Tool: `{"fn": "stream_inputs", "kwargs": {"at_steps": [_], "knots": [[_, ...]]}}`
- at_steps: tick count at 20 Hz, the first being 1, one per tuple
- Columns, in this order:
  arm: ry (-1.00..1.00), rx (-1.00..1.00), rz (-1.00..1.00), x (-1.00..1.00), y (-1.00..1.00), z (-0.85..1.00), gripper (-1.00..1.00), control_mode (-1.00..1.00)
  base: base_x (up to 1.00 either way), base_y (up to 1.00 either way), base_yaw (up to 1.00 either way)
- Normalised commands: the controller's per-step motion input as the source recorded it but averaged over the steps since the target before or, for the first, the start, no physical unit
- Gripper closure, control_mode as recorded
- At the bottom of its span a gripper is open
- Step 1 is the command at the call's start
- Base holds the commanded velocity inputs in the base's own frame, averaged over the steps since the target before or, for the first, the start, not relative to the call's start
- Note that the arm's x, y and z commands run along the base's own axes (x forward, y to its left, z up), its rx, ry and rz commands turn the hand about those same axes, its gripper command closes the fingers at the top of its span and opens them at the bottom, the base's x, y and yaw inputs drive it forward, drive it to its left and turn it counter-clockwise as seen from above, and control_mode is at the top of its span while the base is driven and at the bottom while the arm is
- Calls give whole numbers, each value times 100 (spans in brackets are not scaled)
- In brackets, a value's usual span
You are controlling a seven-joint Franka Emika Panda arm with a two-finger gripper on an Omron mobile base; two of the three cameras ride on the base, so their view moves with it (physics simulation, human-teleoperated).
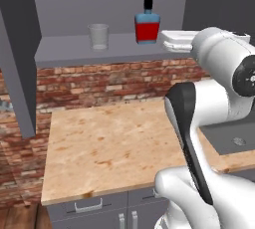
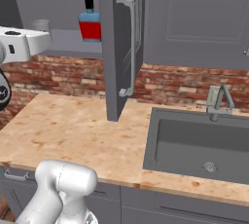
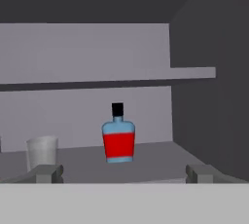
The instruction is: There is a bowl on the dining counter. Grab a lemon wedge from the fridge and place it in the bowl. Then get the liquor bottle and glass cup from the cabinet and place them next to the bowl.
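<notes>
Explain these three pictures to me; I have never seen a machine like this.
This is a rendered kitchen with a white robot arm on a driving base. Two pictures come from cameras on the base, behind the arm to its left and right. The third looks along the end effector, whose fingertips stand wide apart and hold nothing. It faces an open grey cabinet where a liquor bottle with a red label and a glass cup stand upright and apart on the shelf. Below are a wood-topped counter and a sink.
</notes>
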Motion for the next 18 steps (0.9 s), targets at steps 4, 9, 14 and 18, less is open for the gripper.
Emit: {"fn": "stream_inputs", "kwargs": {"at_steps": [4, 9, 14, 18], "knots": [[0, 0, 0, 9, -2, 0, -100, -100, 0, 0, 0], [0, 0, 0, 33, -18, 0, -100, -100, 0, 0, 0], [0, 0, 0, 38, -14, 0, -100, -100, 0, 0, 0], [0, 0, 1, 43, -1, 8, -100, -100, 0, 0, 0]]}}
